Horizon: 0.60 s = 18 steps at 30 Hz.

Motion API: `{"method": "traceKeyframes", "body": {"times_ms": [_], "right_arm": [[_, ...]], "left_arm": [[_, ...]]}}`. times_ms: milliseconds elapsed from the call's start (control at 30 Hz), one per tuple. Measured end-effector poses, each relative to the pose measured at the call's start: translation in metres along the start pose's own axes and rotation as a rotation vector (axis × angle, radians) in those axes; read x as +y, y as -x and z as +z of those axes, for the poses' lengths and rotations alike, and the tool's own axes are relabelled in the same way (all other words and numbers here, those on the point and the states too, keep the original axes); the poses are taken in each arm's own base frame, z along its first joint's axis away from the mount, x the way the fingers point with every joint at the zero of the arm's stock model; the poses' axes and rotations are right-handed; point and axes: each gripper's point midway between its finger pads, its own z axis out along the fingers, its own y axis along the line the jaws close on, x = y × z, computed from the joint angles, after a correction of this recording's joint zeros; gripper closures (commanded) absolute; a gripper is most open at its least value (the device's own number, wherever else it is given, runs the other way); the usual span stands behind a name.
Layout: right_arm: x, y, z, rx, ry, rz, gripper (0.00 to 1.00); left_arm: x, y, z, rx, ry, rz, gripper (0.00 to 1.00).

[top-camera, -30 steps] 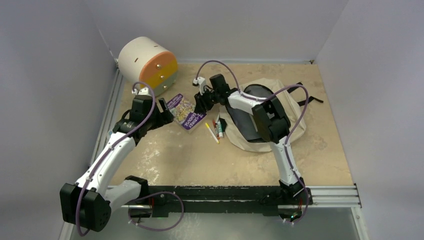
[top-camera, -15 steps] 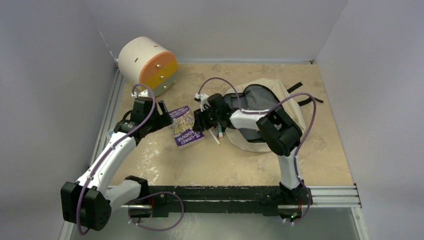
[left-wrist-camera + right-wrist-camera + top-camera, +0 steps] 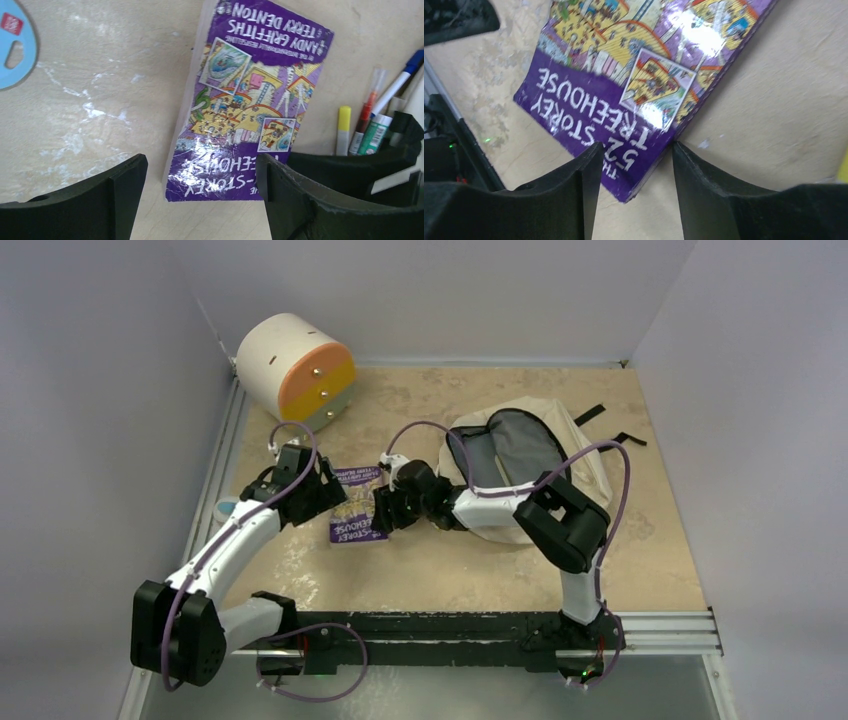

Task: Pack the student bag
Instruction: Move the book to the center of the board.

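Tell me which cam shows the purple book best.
Left wrist: nearly the whole purple book cover is in frame, text legible. Right wrist catches only its title corner; top external shows it small and partly covered.

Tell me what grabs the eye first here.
A purple book with a busy cartoon cover lies flat at centre, with the left gripper and the right gripper both open and low over it from either side. To the right of it sprawls the student bag, its dark-lined mouth open. A cream drawer unit with an orange front sits at the far-left corner.
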Motion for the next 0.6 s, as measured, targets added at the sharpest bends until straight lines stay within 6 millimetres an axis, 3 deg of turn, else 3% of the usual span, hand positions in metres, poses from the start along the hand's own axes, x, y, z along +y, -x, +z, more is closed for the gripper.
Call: {"method": "traceKeyframes", "body": {"times_ms": [233, 333, 467, 600], "right_arm": [[0.032, -0.023, -0.008, 0.016, 0.077, 0.018, 0.37], [0.041, -0.023, -0.019, 0.003, 0.093, 0.017, 0.35], [0.046, 0.014, -0.035, -0.110, 0.063, -0.007, 0.33], [0.034, 0.072, -0.035, -0.209, 0.003, -0.048, 0.29]], "left_arm": [[0.018, -0.002, -0.009, -0.019, 0.093, -0.079, 0.21], [0.023, -0.005, -0.016, -0.023, 0.116, -0.140, 0.20], [0.025, -0.010, -0.026, -0.023, 0.111, -0.234, 0.20], [0.027, -0.023, -0.033, -0.012, 0.077, -0.301, 0.20]]}}
